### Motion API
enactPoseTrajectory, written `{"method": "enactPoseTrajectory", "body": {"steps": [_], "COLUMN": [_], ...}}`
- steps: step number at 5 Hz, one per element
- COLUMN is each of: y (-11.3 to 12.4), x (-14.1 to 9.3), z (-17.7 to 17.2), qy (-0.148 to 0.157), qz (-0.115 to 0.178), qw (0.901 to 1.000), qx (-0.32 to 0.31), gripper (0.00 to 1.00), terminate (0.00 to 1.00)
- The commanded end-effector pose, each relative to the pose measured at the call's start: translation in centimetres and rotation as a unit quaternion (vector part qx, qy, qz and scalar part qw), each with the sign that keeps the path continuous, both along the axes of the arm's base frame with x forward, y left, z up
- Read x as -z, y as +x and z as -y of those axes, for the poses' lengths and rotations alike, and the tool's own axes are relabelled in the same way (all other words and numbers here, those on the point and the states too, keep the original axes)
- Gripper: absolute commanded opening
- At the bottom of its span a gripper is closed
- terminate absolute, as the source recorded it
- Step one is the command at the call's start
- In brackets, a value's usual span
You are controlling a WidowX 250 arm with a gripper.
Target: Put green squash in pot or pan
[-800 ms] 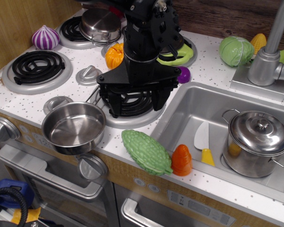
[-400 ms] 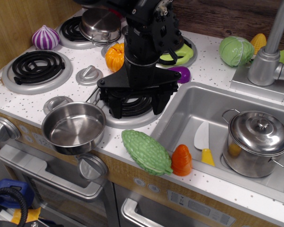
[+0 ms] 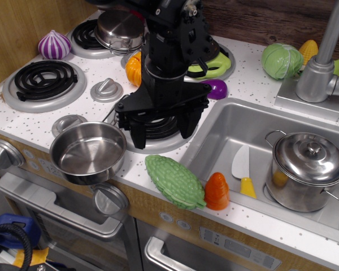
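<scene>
Over the front burner (image 3: 155, 127), the gripper (image 3: 161, 127) hangs with its black fingers spread wide and nothing between them. Nothing of the task looks done yet, as far as I can judge: the green squash (image 3: 175, 181) lies untouched on the counter's front edge, just in front of that burner and a little toward the sink (image 3: 226, 121), with an orange toy (image 3: 217, 191) right against its sink-side end. The small steel pan (image 3: 88, 152) sits empty beside the burner on the side away from the sink, near the squash but not touching it. So the reach down, the grasp, the carry and the drop all seem left to do.

Farther out from the burner, the speckled white counter (image 3: 248, 73) is crowded: a lidded pot (image 3: 308, 169) stands in the sink, a green cabbage (image 3: 281, 60) sits behind the sink by the faucet (image 3: 322, 62), and a purple onion (image 3: 54, 45) lies at the far back corner, against the wooden wall (image 3: 17, 28).
</scene>
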State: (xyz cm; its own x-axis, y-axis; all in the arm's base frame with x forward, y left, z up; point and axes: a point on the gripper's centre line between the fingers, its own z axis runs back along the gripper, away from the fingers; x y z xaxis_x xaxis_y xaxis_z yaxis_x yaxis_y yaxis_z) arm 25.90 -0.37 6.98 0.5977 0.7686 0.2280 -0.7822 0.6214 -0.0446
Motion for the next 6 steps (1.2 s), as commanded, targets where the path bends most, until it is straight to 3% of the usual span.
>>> {"method": "enactPoseTrajectory", "body": {"steps": [1,3,6], "y": [-0.2,-0.4,-1.2], "x": [0.1,2.6,4.1], "z": [0.8,2.4,2.4], "qy": [-0.013,-0.03,-0.046], "qz": [0.033,0.061,0.066], "qw": [0.9988,0.9961,0.9948], "qx": [-0.033,-0.055,-0.062], "gripper": [1.0,1.0,1.0], "terminate": [0.0,0.0,0.0]}}
